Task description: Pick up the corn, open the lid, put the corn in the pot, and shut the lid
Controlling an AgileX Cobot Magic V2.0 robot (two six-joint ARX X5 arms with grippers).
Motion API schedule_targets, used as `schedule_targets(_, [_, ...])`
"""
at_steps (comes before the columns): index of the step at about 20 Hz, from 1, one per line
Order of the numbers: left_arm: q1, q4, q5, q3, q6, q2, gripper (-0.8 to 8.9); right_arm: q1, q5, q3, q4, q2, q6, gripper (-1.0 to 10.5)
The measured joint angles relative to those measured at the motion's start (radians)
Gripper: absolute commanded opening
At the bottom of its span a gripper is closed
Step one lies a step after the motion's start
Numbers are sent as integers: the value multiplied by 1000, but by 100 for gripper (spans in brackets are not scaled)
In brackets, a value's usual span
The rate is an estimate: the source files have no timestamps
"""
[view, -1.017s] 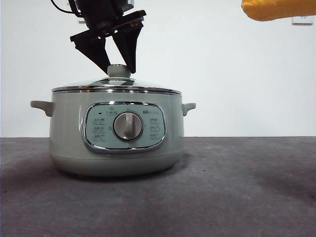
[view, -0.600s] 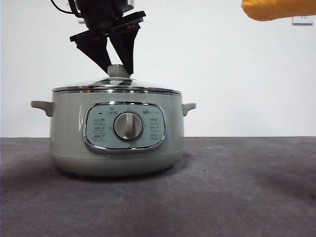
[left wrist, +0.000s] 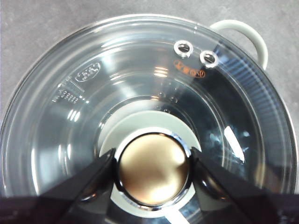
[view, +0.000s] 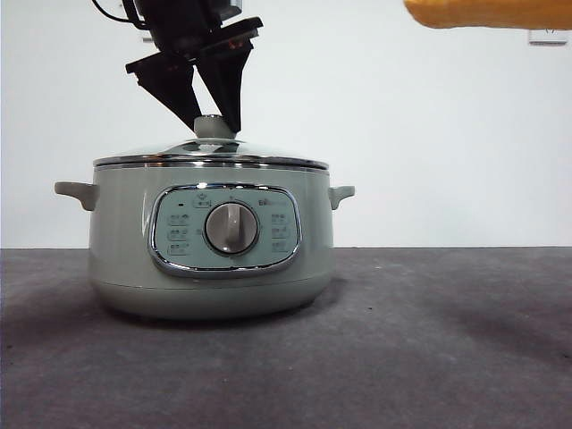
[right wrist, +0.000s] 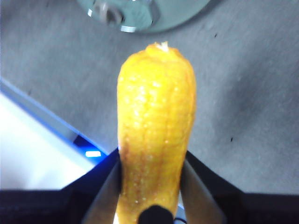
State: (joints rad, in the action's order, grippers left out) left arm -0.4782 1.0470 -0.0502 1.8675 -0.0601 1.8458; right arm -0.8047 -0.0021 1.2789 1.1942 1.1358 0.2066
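Note:
The pale green pot (view: 125, 241) stands on the table left of centre, with the glass lid (view: 210, 154) resting on it. From above, my left gripper (view: 213, 118) reaches down to the lid's knob (view: 213, 128). In the left wrist view its jaws press on both sides of the knob (left wrist: 153, 169), above the lid's glass (left wrist: 140, 84). The corn (view: 487, 12) hangs high at the upper right, clear of the pot. My right gripper (right wrist: 152, 163) is shut on the corn (right wrist: 155, 116), whose tip points toward the pot (right wrist: 145, 11).
The pot's side handles (view: 74, 192) stick out left and right. A dark grey table (view: 429, 340) stretches to the right of the pot. Beyond the table's edge lies a white and blue surface (right wrist: 42, 140). A wall socket (view: 547, 37) sits behind the corn.
The left gripper's jaws have closed in on the lid's knob. The corn has shifted left and slightly up. The lid still rests on the pot.

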Motion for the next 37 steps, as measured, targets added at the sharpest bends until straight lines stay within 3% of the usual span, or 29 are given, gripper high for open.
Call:
schedule_targets(11, [29, 28, 6, -6, -11, -206, -9, 0, -23, 44, -122, 166, 34, -12])
schedule_targets(18, [180, 191, 32, -6, -58, -354, -9, 32, -60, 351, -147, 455, 21, -12])
schedule_targets(27, [397, 225, 32, -6, -97, -411, -9, 76, -99, 813, -196, 902, -50, -12])
schedule_targets(31, [438, 225, 31, -6, -97, -411, -9, 73, -76, 865, -280, 1024, -69, -12])
schedule_targets(37, [447, 217, 23, -6, -97, -411, -9, 70, -76, 866, -274, 1135, -69, -12])
